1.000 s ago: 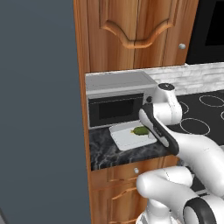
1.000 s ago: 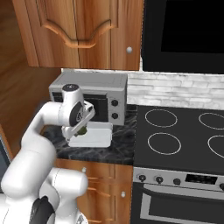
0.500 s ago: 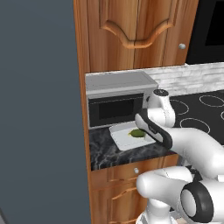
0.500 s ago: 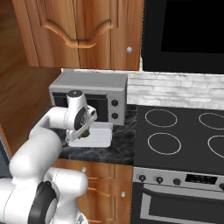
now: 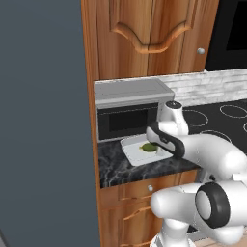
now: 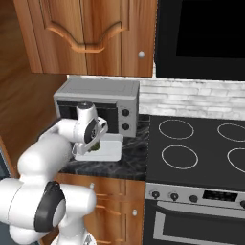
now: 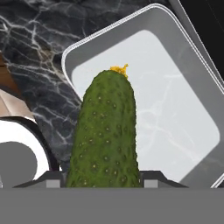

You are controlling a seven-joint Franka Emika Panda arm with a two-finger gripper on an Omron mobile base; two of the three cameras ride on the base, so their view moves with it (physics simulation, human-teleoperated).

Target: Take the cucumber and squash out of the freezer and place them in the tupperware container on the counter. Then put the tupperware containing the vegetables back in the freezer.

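- holding the small bumpy dark green cucumber (image 7: 106,135) between them, the jaws stand partly closed on its near end.
- its long side points straight out from the jaws, over the shallow whitish-grey tupperware container (image 7: 199,87).
- that tray sits on the black marble counter (image 5: 112,166), right below.

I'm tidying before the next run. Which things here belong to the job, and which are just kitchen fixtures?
Job:
cucumber, in the gripper
tupperware container
counter
freezer

Fixtures:
microwave
stovetop
upper cabinets
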